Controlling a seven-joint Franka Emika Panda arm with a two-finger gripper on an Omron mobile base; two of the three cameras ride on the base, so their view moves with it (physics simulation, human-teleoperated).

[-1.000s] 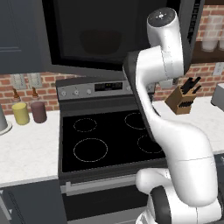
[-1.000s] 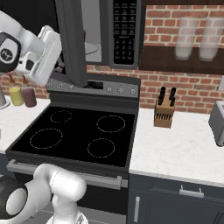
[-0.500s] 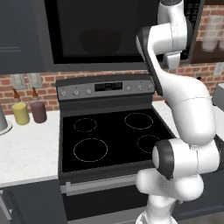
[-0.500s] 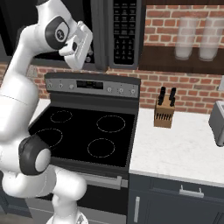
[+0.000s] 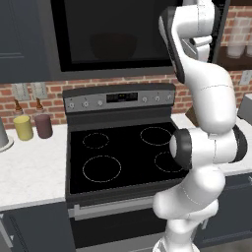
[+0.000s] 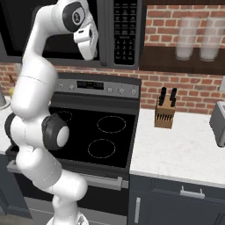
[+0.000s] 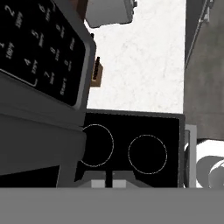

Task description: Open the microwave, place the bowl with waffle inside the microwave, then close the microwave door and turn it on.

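Arm raised high, closed empty pincer point(image 7: 108, 177) just beside the microwave point(image 6: 118, 33) button panel.

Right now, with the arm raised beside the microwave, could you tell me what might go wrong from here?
1. The gripper is shut and hangs at the microwave door's right edge, left of the button panel; a press could land on the door frame rather than a button.
2. The bowl shows only dimly through the window, so its seating is hard to confirm.
3. The raised arm stands over the stove; a wide swing might clip its control panel.
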